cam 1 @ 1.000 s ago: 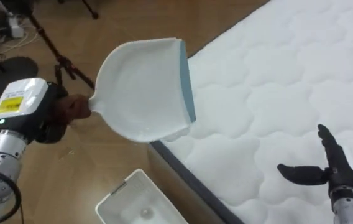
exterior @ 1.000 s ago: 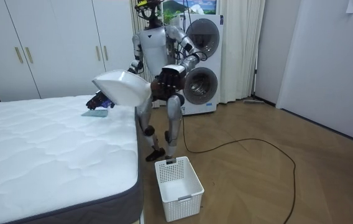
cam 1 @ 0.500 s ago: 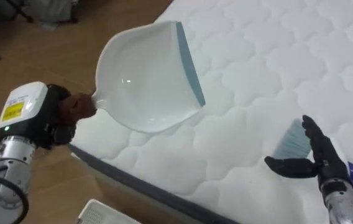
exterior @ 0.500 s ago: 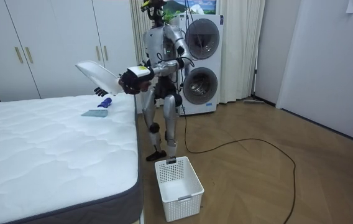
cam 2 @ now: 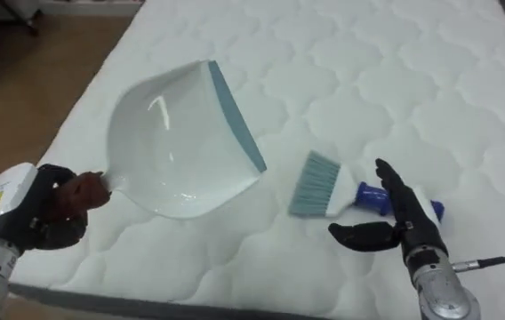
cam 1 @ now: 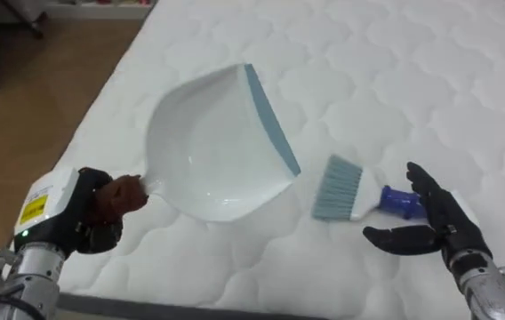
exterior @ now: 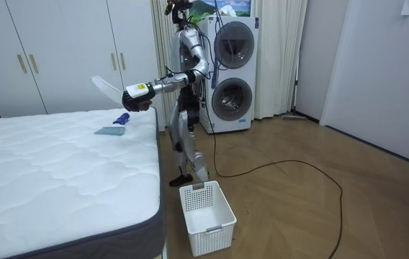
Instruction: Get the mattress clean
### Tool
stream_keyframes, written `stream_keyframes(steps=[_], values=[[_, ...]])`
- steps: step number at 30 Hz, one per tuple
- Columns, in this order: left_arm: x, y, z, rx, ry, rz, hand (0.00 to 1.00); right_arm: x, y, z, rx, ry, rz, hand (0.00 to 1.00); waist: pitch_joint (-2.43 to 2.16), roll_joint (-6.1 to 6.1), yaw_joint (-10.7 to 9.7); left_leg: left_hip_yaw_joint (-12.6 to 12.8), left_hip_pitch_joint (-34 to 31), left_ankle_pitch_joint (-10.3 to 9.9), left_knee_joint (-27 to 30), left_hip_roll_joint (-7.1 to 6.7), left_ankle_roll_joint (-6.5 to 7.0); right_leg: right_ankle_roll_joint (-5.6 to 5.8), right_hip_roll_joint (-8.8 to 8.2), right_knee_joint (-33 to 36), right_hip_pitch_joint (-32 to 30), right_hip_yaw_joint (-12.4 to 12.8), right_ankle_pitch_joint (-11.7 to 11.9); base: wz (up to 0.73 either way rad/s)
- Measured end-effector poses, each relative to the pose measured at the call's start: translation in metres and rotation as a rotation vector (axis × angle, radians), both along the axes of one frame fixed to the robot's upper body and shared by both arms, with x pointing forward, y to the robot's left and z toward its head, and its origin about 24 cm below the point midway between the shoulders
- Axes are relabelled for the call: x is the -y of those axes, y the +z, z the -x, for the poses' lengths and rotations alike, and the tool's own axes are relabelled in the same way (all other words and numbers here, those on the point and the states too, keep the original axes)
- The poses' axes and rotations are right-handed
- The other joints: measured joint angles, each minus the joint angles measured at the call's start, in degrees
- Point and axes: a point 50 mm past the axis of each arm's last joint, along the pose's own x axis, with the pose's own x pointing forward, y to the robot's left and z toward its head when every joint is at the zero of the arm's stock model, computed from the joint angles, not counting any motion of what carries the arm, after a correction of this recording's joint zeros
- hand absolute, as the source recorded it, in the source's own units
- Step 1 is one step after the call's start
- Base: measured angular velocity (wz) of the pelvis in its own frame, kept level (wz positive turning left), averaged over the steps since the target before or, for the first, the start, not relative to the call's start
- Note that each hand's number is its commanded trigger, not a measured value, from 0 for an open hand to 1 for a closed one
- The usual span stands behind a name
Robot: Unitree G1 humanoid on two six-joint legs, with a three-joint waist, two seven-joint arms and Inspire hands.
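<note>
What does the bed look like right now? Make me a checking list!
Surface: white quilted mattress.
Job's things: dustpan held above the mattress; brush lying on it.
Clutter: white basket on the floor by the bed.
Hands: left hand shut on the dustpan's handle; right hand open, by the brush's handle.
Cables: one across the floor, one at the right wrist.
Surroundings: washing machines, wardrobe.

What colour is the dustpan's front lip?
Blue-grey lip on a white dustpan; clearest in the left eye view.
</note>
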Motion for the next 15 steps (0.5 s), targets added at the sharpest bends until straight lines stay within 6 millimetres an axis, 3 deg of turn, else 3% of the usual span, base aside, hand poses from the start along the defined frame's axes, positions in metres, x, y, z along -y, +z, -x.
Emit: stream_keyframes(steps=[2,3,7,15], values=[[0.002,0.001,-0.001,0.016,-0.015,0.01,0.45,-0.002,-0.001,0.0,0.0,0.0,-0.007,0.0,0.06,0.02,-0.79,0.0,1.48,0.0,-1.85,-0.07,0.0,-0.14,1.01,0.84,-0.56,1.9,0.21,-0.67],[0.003,0.002,-0.001,0.021,-0.021,0.015,0.0,-0.002,-0.001,0.0,0.002,-0.004,-0.008,0.0,0.12,-0.05,-0.88,0.02,1.92,0.0,-2.48,-0.07,0.0,-0.18,1.34,0.87,-0.64,2.4,0.25,-0.52],[0.006,0.003,-0.001,0.04,-0.045,0.037,0.0,-0.009,0.0,-0.002,0.025,-0.014,-0.024,0.0,0.31,-0.61,-2.02,0.65,2.27,-0.12,-3.98,-0.1,-0.21,-0.06,2.13,0.96,-1.72,3.76,0.75,-0.19],[0.006,-0.002,0.0,0.056,0.002,0.108,0.0,-0.022,-0.003,-0.002,0.03,-0.003,-0.004,0.0,0.88,-1.05,-2.65,0.71,2.84,-0.76,-4.03,-1.13,0.09,0.88,1.49,3.32,-2.36,4.2,0.33,-0.02]])
